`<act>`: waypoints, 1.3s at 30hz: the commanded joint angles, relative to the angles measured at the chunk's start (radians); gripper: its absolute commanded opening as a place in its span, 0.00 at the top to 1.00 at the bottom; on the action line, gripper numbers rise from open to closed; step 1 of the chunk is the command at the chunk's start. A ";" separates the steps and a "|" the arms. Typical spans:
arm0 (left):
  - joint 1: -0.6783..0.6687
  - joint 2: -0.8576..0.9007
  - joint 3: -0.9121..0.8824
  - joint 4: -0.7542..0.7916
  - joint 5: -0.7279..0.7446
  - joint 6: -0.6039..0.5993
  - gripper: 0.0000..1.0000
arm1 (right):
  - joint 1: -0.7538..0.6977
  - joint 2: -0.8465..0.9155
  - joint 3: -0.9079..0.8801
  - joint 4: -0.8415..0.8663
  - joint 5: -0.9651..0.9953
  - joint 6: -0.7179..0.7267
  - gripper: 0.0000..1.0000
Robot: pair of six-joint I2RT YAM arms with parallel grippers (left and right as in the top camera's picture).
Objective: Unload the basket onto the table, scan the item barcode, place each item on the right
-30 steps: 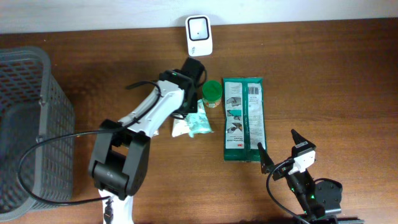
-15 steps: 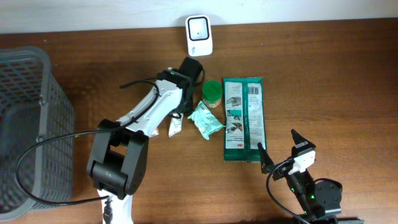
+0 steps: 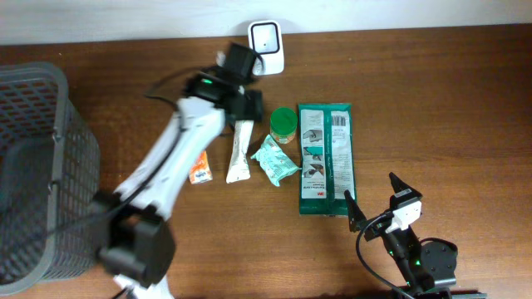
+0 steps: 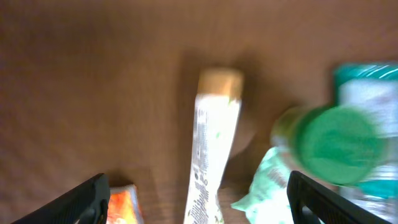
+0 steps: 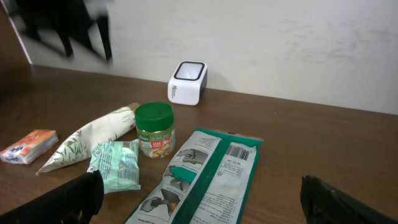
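opening up: left gripper (image 4: 198, 180) went from clamped to wide & empty, lifted off tube (image 3: 240, 149) + green packet (image 3: 277, 160); nothing at scanner (image 3: 266, 36), prob needs fresh pick. right gripper (image 5: 199, 183) spread, idle.

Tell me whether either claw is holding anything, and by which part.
Nothing is held. The left claw hangs open above the tube lying on the table; the right claw is open and empty too.

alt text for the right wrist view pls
A long green packet, barcode facing up, lies on a wooden table beside a green-lidded jar, a teal pouch, a white tube and an orange packet. A white scanner stands behind them.
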 commanded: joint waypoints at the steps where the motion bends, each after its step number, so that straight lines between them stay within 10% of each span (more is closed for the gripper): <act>1: 0.114 -0.128 0.035 -0.003 0.183 0.095 0.07 | -0.005 -0.007 0.001 -0.013 0.001 -0.004 0.02; 10: 0.375 -0.139 0.034 -0.030 0.477 0.396 0.03 | -0.005 -0.007 0.001 -0.013 -0.003 -0.003 0.02; 18: 0.396 -0.139 0.034 -0.032 0.463 0.407 0.01 | -0.005 -0.005 0.035 -0.005 -0.007 0.098 0.02; 39: 0.396 -0.139 0.034 -0.031 0.463 0.407 0.01 | -0.006 0.823 1.008 -0.738 -0.029 0.090 0.02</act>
